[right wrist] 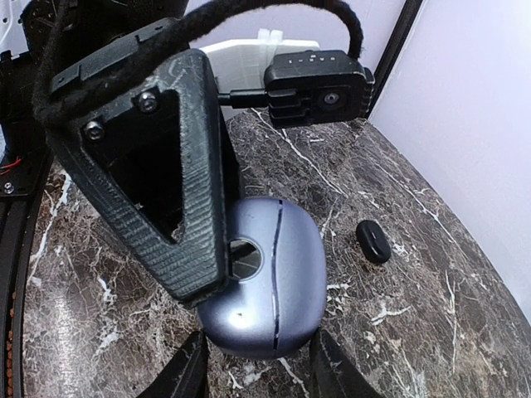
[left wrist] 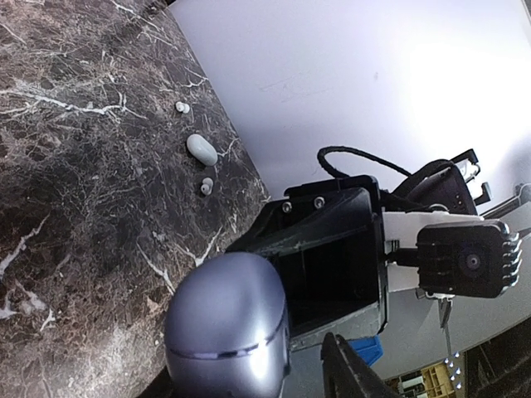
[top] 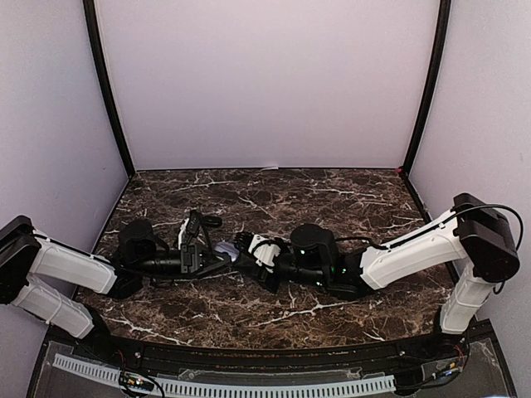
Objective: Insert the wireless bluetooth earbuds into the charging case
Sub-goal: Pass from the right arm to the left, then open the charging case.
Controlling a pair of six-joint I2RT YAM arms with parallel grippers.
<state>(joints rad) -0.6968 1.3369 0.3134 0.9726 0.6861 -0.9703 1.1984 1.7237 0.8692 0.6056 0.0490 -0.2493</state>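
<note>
We see the lavender charging case (right wrist: 278,282) closed, a thin seam running round its shell. It sits between the two fingers of the right gripper (right wrist: 255,375). One dark finger lies against each flank of the case at its near end, so these jaws stand partway apart and are clamped on the case.

The left gripper (top: 212,256) meets the same case from the opposite side. In the right wrist view one of its broad black fingers (right wrist: 158,182) lies across the case's face, and dark parts and the table show through the finger's cut-out. We cannot tell whether the left jaws press on the case or only flank it.

The white earbuds (left wrist: 207,186) lie well apart from the charging case, out on the marble table (left wrist: 75,207) close to the pale wall. They are two tiny buds, one on either side of a small white oval case (left wrist: 202,149). Neither gripper is near them.

A flat black oval piece (right wrist: 373,240) lies on the table near the charging case, on its wall side, not touching it.
</note>
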